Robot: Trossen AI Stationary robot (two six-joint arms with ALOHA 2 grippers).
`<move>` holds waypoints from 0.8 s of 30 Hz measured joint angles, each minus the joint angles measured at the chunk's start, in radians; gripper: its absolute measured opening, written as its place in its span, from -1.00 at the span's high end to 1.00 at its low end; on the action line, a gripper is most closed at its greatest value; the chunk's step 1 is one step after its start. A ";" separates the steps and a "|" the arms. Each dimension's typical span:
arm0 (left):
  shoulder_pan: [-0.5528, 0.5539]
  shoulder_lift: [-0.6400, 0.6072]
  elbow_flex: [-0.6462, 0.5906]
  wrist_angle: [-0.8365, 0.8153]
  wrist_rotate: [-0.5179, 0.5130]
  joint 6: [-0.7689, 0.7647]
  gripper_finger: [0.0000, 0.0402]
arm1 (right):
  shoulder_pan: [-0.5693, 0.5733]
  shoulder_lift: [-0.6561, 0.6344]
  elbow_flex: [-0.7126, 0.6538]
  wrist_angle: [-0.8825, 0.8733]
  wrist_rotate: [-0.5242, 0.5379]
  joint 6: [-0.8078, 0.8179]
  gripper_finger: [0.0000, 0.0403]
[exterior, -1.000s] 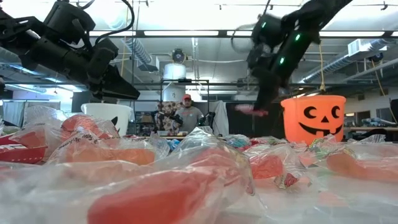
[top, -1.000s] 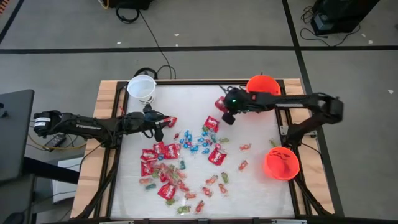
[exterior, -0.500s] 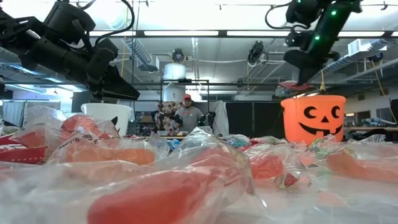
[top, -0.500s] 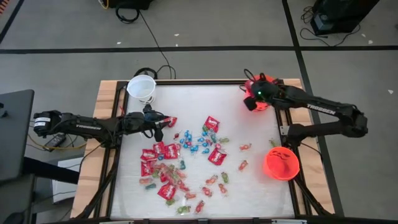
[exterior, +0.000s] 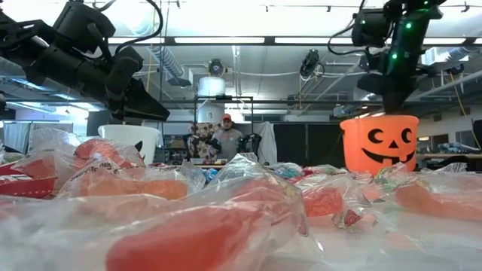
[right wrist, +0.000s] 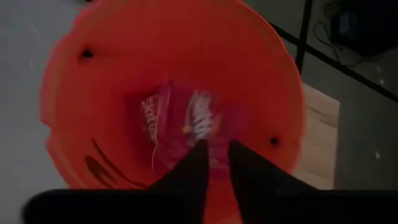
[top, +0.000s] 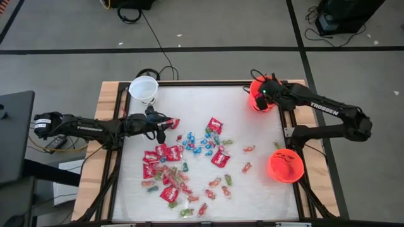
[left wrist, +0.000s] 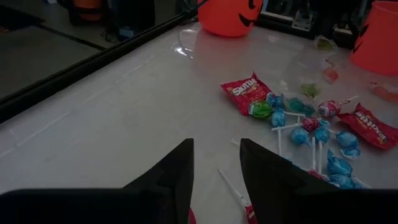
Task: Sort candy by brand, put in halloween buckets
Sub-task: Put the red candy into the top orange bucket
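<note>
Since a moment ago, the right gripper (top: 260, 101) has swung from the middle of the table to right over the far orange bucket (top: 255, 85). Its red packet is gone from the fingers (right wrist: 193, 167), which now stand a little apart and hold nothing. 2 red packets (right wrist: 149, 115) lie in the bucket, right under them.

The left gripper (left wrist: 216, 163) hangs just past the pile, fingers a little apart, empty. A lolly stick lies just under it.

Candy (top: 183, 165) is light, thin and crinkly, so I think it slips and slides. Red packets are best pinched at a flat edge. Lollies are best taken by the wrapped head, since the stick is thin.

I count 3 buckets: 2 orange, 1 white (top: 144, 90). About 8 red packets (top: 220, 158) lie on the table. Blue lollies (top: 203, 142) look like about 10. Small green, orange and pink pieces are too jumbled to count.
</note>
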 joint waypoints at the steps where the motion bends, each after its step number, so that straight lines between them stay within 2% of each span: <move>1: 0.000 0.000 0.000 0.001 0.000 0.002 0.32 | 0.006 -0.005 0.000 0.026 -0.013 -0.008 0.46; 3: 0.000 0.000 0.000 0.001 0.000 0.009 0.32 | 0.033 -0.017 0.000 0.092 -0.058 -0.050 0.30; 5: 0.000 0.000 0.000 0.001 0.000 0.021 0.31 | 0.072 -0.021 0.000 0.178 -0.151 -0.125 0.18; 9: 0.000 0.000 0.000 0.005 0.000 0.027 0.31 | 0.182 0.026 -0.023 0.406 -0.326 -0.238 0.07; 16: 0.000 0.000 0.000 0.008 0.001 0.026 0.31 | 0.326 0.274 -0.050 0.651 -0.395 -0.291 0.08; 24: 0.000 0.000 0.000 0.009 0.001 0.026 0.31 | 0.372 0.501 -0.050 0.820 -0.440 -0.272 0.08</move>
